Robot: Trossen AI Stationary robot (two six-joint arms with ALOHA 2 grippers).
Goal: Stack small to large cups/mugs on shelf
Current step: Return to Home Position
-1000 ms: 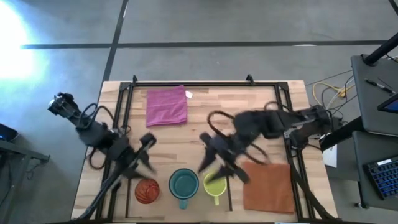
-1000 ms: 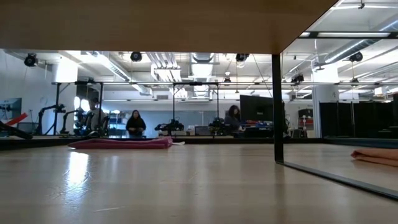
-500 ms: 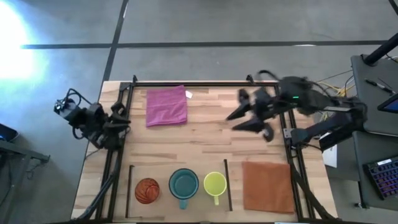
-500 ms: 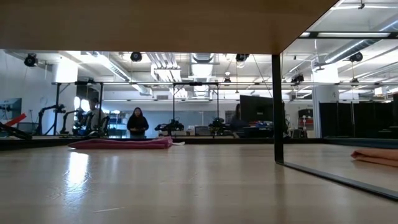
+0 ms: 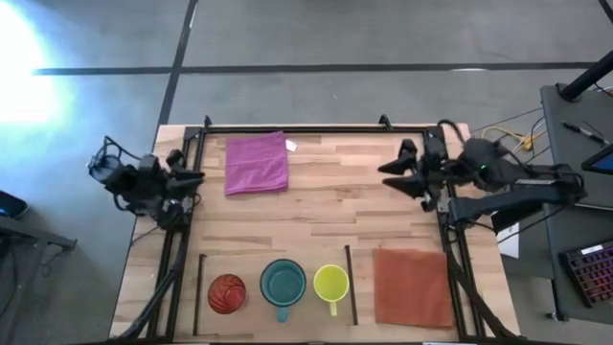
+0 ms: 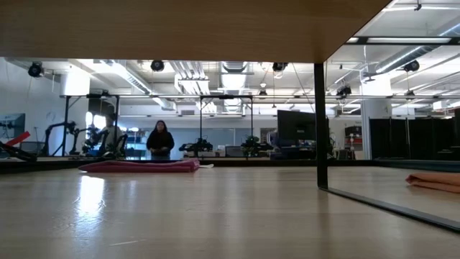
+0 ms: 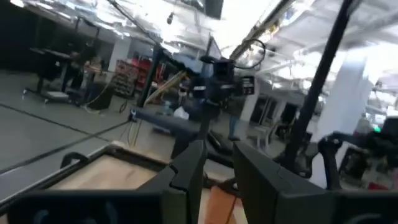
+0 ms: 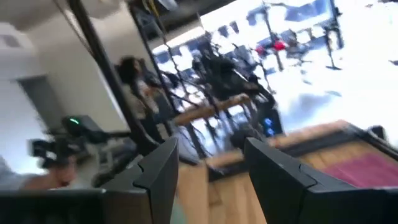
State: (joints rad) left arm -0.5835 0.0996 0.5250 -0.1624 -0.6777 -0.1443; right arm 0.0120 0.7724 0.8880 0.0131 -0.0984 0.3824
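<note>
Three cups stand upright in a row near the table's near edge, on the pale wood patch (image 5: 306, 307) between two thin black strips (image 5: 200, 292). The red-orange cup (image 5: 227, 293) is at the left, the teal mug (image 5: 283, 285) in the middle and the yellow mug (image 5: 330, 284) at the right. Both mug handles point toward the near edge. My left gripper (image 5: 192, 182) is open and empty at the table's left edge; its wrist view (image 7: 217, 155) shows its fingers apart. My right gripper (image 5: 396, 176) is open and empty by the right frame rail; its wrist view (image 8: 211, 149) shows the same.
A magenta cloth (image 5: 257, 163) lies flat at the far left of the table and also shows in the low view (image 6: 140, 165). A rust-brown mat (image 5: 412, 286) lies at the near right. A black frame (image 5: 316, 128) runs around the table. A person stands in the room beyond (image 6: 160, 140).
Both grippers have drawn back from the cups. My left gripper has gone from beside the red-orange cup toward the table's left edge and farther back. My right gripper has gone from over the yellow mug toward the far right. The three cups have stayed in place.
</note>
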